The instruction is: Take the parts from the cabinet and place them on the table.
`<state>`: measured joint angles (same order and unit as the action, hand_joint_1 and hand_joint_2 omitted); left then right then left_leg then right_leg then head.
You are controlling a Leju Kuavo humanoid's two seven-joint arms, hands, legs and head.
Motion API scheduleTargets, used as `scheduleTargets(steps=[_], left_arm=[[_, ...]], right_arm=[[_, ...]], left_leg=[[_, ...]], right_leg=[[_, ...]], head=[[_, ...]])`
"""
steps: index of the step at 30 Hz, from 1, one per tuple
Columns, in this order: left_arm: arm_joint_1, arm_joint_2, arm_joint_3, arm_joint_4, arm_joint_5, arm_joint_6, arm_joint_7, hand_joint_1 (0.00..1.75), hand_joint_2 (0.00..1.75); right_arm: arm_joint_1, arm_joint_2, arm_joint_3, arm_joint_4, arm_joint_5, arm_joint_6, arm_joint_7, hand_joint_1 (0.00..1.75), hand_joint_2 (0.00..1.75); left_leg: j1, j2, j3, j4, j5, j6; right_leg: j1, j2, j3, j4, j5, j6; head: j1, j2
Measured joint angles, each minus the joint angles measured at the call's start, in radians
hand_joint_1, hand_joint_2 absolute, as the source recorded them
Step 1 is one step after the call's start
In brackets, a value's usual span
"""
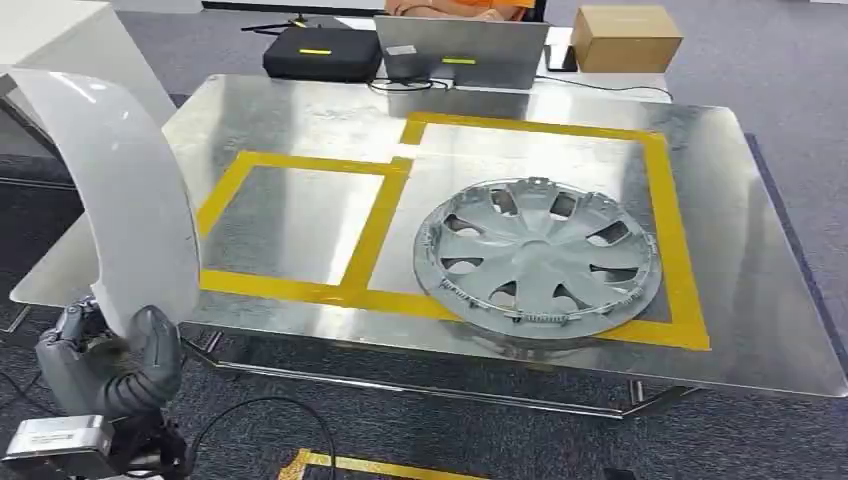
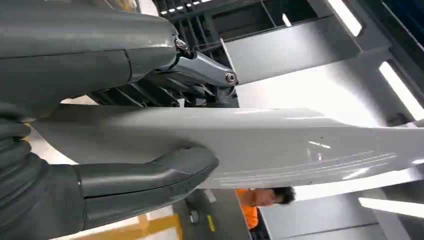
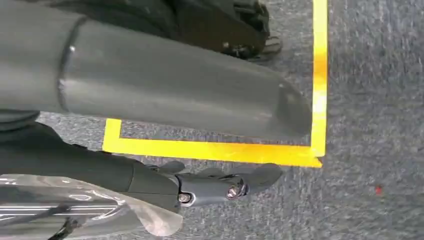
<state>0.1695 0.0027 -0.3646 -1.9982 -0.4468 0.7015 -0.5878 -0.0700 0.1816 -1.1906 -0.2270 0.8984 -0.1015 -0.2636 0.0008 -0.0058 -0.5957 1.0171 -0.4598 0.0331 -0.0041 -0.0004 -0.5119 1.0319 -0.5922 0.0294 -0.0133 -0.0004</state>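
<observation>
The fender (image 1: pixel 120 190), a long curved white panel, is in my left hand (image 1: pixel 105 365), gripped near its lower end with my thumb (image 2: pixel 150 175) pressed on one face and my fingers (image 2: pixel 200 75) wrapped over the other. It stands nearly upright, left of the table (image 1: pixel 760 300) and just off that table's near-left corner, with its upper end arching away from me over the table's left edge. None of it rests on the table yet, as far as I can judge.

On the table, two yellow-taped boxes sit side by side: the left box (image 1: pixel 225 190) holds nothing, and the right box (image 1: pixel 680 260) holds the hubcap (image 1: pixel 538 258), lying flat near the table's front edge. Beyond the table's far edge are a black case (image 1: pixel 320 52), a laptop (image 1: pixel 460 50) and a cardboard carton (image 1: pixel 625 36), and a person in orange (image 2: pixel 250 207) sits there.

My right hand (image 3: pixel 220 185) hangs low beside the table over carpet and yellow floor tape (image 3: pixel 210 150), fingers loosely extended and holding nothing.

The risks I see: I hold a long panel by one end only, so its weight could twist it in my grip or let it slide through. Swinging it toward the left box, the tall upper end could clip the table edge, or sweep far enough across to knock the hubcap. Set down on its curve, it could rock and creep over the tape or off the table's left edge
</observation>
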Motion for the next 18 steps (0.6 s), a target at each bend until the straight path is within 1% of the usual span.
scheduleTargets(steps=[1, 2, 3, 4, 5, 6, 7, 8, 9, 10, 11, 13, 14, 15, 16, 17, 18], left_arm=[[0.004, -0.003, 0.008, 0.000, -0.013, 0.000, 0.012, 1.75, 1.75], [0.009, -0.005, 0.018, 0.000, -0.024, 0.000, 0.025, 1.75, 1.75], [0.020, -0.005, 0.030, 0.000, -0.034, 0.000, 0.037, 1.75, 1.75], [0.030, -0.004, 0.041, 0.000, -0.038, 0.000, 0.042, 1.75, 1.75], [0.038, -0.004, 0.051, 0.001, -0.041, 0.000, 0.048, 1.75, 1.75], [0.044, -0.003, 0.058, 0.002, -0.042, -0.001, 0.051, 1.75, 1.75], [0.049, -0.002, 0.066, 0.002, -0.047, -0.001, 0.059, 1.75, 1.75], [0.053, -0.002, 0.074, 0.002, -0.059, -0.005, 0.075, 1.75, 1.75], [0.057, -0.001, 0.083, 0.002, -0.072, -0.013, 0.095, 1.75, 1.75], [0.061, 0.002, 0.095, 0.003, -0.085, -0.024, 0.116, 1.75, 1.75], [0.066, 0.006, 0.106, 0.004, -0.094, -0.037, 0.131, 1.75, 1.75], [0.078, 0.019, 0.134, 0.010, -0.098, -0.066, 0.153, 1.75, 1.75], [0.081, 0.024, 0.147, 0.011, -0.096, -0.074, 0.155, 1.75, 1.75], [0.084, 0.031, 0.165, 0.014, -0.092, -0.083, 0.154, 1.75, 1.75], [0.084, 0.036, 0.180, 0.016, -0.092, -0.088, 0.154, 1.75, 1.75], [0.086, 0.041, 0.191, 0.018, -0.100, -0.097, 0.160, 1.75, 1.75], [0.088, 0.045, 0.203, 0.022, -0.114, -0.111, 0.174, 1.75, 1.75]], right_arm=[[-0.002, 0.000, 0.000, 0.000, 0.000, 0.000, 0.000, 0.00, 0.00], [-0.002, 0.000, 0.000, 0.000, 0.000, 0.001, 0.001, 0.00, 0.00], [0.000, 0.000, 0.000, 0.000, 0.000, 0.001, 0.002, 0.00, 0.00], [0.003, 0.000, 0.000, 0.000, 0.000, 0.002, 0.003, 0.00, 0.00], [0.005, -0.001, 0.000, 0.000, 0.000, 0.002, 0.003, 0.00, 0.00], [0.006, -0.002, 0.000, 0.000, 0.000, 0.003, 0.003, 0.00, 0.00], [0.006, -0.004, 0.000, 0.000, 0.000, 0.004, 0.003, 0.00, 0.00], [0.005, -0.004, 0.000, 0.000, 0.000, 0.004, 0.003, 0.00, 0.00], [0.005, -0.006, 0.000, -0.001, 0.000, 0.005, 0.003, 0.00, 0.00], [0.003, -0.005, 0.000, 0.000, 0.002, 0.008, 0.002, 0.00, 0.00], [0.002, -0.006, 0.000, 0.000, 0.003, 0.010, 0.002, 0.00, 0.00], [0.006, -0.007, -0.001, -0.001, 0.007, 0.017, 0.001, 0.00, 0.00], [0.006, -0.007, -0.001, -0.001, 0.008, 0.018, 0.001, 0.00, 0.00], [0.006, -0.008, -0.001, -0.001, 0.009, 0.019, 0.000, 0.00, 0.00], [0.005, -0.009, -0.001, -0.001, 0.010, 0.019, 0.000, 0.00, 0.00], [0.005, -0.009, -0.001, -0.001, 0.010, 0.020, 0.000, 0.00, 0.00], [0.005, -0.010, -0.002, -0.001, 0.011, 0.022, 0.000, 0.00, 0.00]], left_leg=[[0.001, 0.001, 0.003, -0.002, -0.002, 0.003], [0.002, 0.002, 0.003, -0.002, -0.004, 0.006], [0.002, 0.002, 0.004, -0.002, -0.008, 0.007], [0.003, 0.002, 0.005, -0.002, -0.010, 0.007], [0.003, 0.001, 0.008, -0.002, -0.013, 0.007], [0.005, 0.000, 0.013, -0.001, -0.017, 0.004], [0.007, -0.002, 0.018, 0.000, -0.021, 0.000], [0.009, -0.003, 0.025, 0.002, -0.026, -0.005], [0.008, -0.002, 0.028, 0.003, -0.032, -0.011], [0.002, -0.004, 0.026, 0.012, -0.038, -0.019], [0.002, -0.003, 0.026, 0.009, -0.035, -0.024], [0.005, -0.003, 0.030, 0.002, -0.032, -0.031], [0.005, -0.003, 0.031, 0.004, -0.036, -0.037], [0.007, -0.001, 0.026, 0.019, -0.052, -0.043], [0.008, -0.001, 0.004, 0.070, -0.084, -0.048], [0.009, -0.001, -0.034, 0.153, -0.125, -0.052], [0.009, -0.001, -0.074, 0.237, -0.160, -0.055]], right_leg=[[-0.001, 0.001, -0.029, 0.055, -0.028, 0.004], [-0.004, 0.001, -0.072, 0.134, -0.062, 0.009], [-0.007, 0.001, -0.122, 0.217, -0.092, 0.014], [-0.009, 0.001, -0.163, 0.278, -0.102, 0.018], [-0.010, 0.001, -0.177, 0.283, -0.083, 0.021], [-0.012, 0.001, -0.166, 0.240, -0.039, 0.023], [-0.013, 0.000, -0.137, 0.165, 0.014, 0.025], [-0.016, 0.000, -0.098, 0.073, 0.067, 0.026], [-0.017, -0.001, -0.069, 0.005, 0.085, 0.027], [-0.012, 0.003, -0.054, -0.013, 0.073, 0.020], [-0.012, 0.004, -0.052, -0.008, 0.076, 0.008], [-0.007, 0.005, -0.053, -0.008, 0.076, -0.004], [-0.012, 0.004, -0.050, -0.014, 0.080, -0.013], [-0.015, 0.003, -0.046, -0.017, 0.081, -0.018], [-0.015, 0.002, -0.045, -0.017, 0.079, -0.025], [-0.015, 0.000, -0.044, -0.017, 0.078, -0.028], [-0.014, -0.001, -0.043, -0.017, 0.077, -0.029]], head=[[0.004, 0.000], [0.004, 0.000], [0.005, 0.000], [0.003, 0.000], [0.005, 0.000], [0.004, 0.000], [0.005, 0.000], [0.005, 0.000], [0.005, 0.000], [0.007, 0.000], [0.005, 0.000], [0.005, 0.000], [0.004, 0.000], [0.003, 0.000], [-0.002, 0.000], [-0.001, 0.000], [-0.001, 0.000]])
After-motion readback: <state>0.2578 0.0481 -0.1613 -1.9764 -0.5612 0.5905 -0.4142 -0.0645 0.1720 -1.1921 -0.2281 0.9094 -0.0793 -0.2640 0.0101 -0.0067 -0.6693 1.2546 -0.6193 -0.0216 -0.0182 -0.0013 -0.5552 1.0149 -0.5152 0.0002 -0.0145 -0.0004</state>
